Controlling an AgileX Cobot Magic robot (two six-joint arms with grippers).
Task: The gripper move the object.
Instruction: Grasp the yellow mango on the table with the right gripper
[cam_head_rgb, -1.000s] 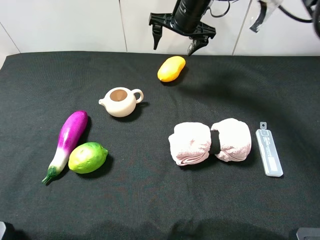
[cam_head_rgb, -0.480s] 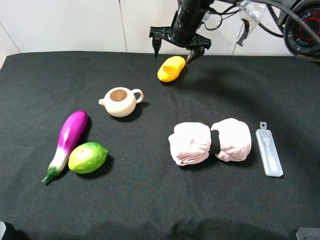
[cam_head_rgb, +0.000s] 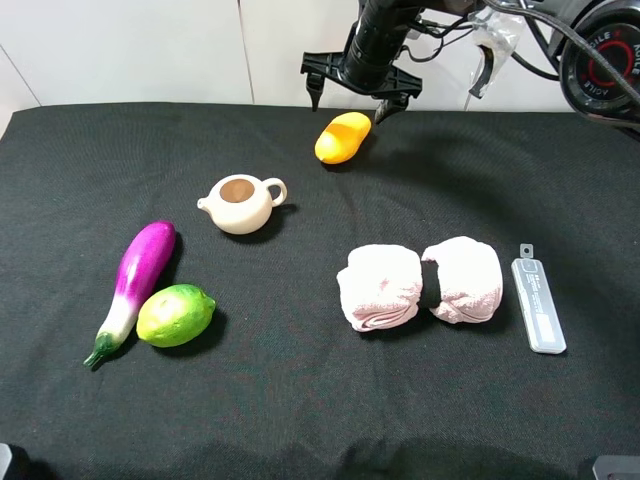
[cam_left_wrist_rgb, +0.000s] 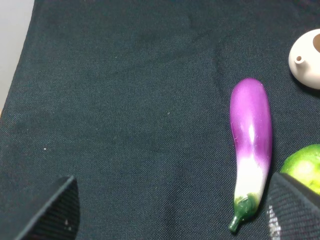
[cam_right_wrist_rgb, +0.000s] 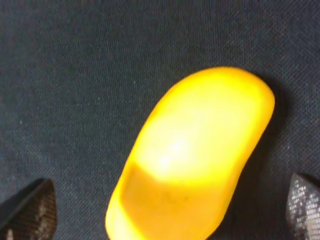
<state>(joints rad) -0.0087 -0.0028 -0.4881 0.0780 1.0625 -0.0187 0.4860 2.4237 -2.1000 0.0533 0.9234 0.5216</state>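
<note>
The object, a smooth yellow-orange mango-like fruit (cam_head_rgb: 342, 137), lies on the black cloth at the far middle of the table. My right gripper (cam_head_rgb: 349, 103) hangs open just above it, one finger beyond each side of the fruit. The right wrist view looks straight down on the fruit (cam_right_wrist_rgb: 192, 155), which fills the gap between the two fingertips (cam_right_wrist_rgb: 27, 210) without touching them. My left gripper (cam_left_wrist_rgb: 170, 207) is open over bare cloth at the near left, with only its two fingertips showing; it does not appear in the exterior view.
A cream teapot (cam_head_rgb: 240, 203) stands left of centre. A purple eggplant (cam_head_rgb: 137, 280) and a green lime (cam_head_rgb: 176, 315) lie at the near left. Two rolled pink towels (cam_head_rgb: 420, 284) and a grey flat device (cam_head_rgb: 538, 303) lie on the right. White wall panels back the table.
My right gripper has come down until its open fingers straddle the fruit. The fruit and everything else lie where they were.
</note>
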